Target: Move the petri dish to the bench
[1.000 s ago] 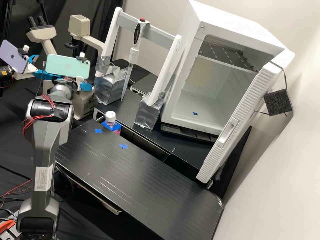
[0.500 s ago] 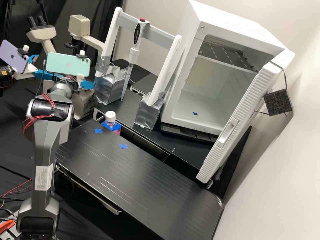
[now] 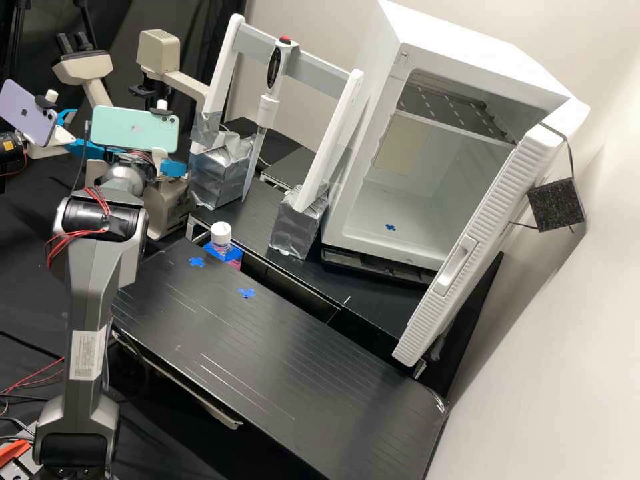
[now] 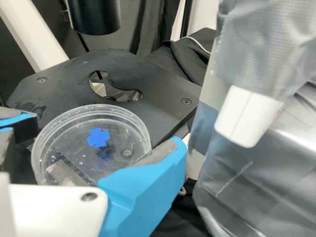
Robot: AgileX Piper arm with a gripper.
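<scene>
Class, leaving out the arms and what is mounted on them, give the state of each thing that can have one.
Petri dish: lying level over the dark stage; resting or lifted, cannot tell.
White cabinet's door: open.
Bottle: upright, capped.
Pipette: hung in its frame, tip down.

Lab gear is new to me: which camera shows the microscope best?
The high view: it takes in the microscope with its eyepieces, though a green phone covers part of it. The wrist view gives a close look at its black stage, near the petri dish.
</scene>
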